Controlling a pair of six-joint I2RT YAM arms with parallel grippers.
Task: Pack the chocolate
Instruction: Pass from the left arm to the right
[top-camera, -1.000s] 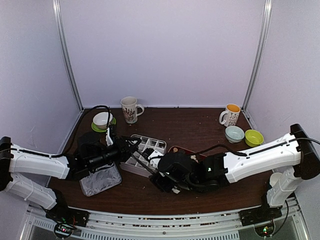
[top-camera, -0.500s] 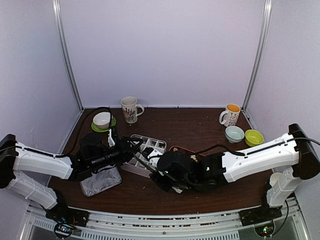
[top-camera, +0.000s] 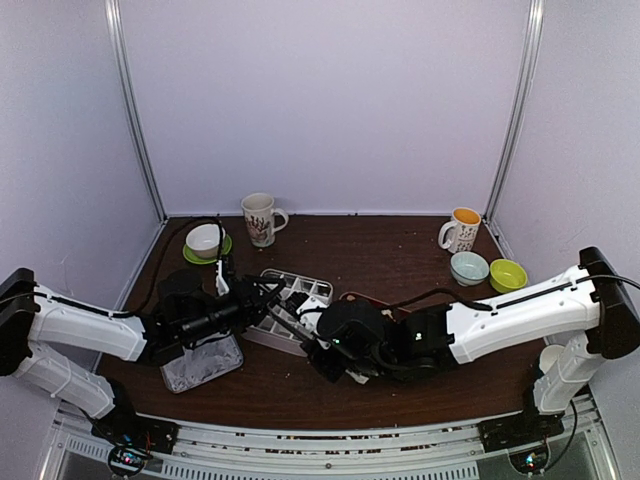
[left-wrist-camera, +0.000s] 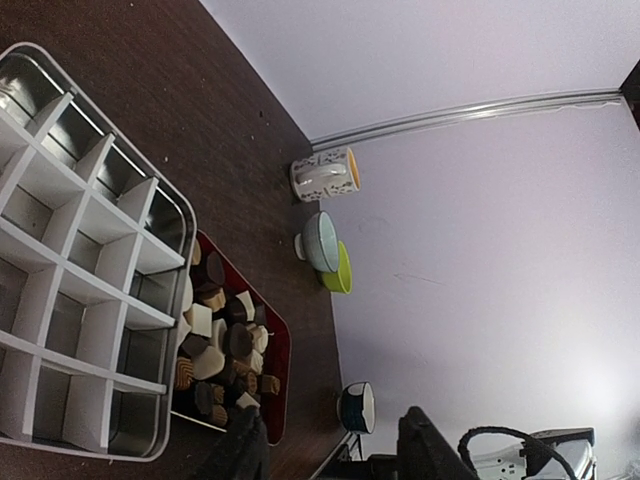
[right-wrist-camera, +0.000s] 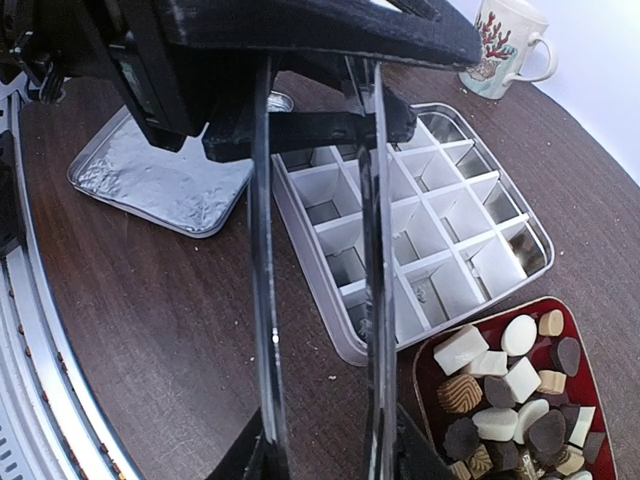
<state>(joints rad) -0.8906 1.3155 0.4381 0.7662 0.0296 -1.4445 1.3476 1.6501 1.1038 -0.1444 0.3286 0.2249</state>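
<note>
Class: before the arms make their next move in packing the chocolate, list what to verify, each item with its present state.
1. The right gripper holds the tongs: ok.
2. The tongs aim at the chocolate in the red tray: not ok, they point toward the divided tin.
3. The tin's visible compartments are empty: ok.
4. A piece at the tong tips: cannot tell, tips hidden.
5. The left gripper is open and empty: not ok, the far end of the tongs is between its fingers.

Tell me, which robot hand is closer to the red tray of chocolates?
Right. The right gripper hangs beside the red tray's near corner; the left gripper is across the divided box from it.
</note>
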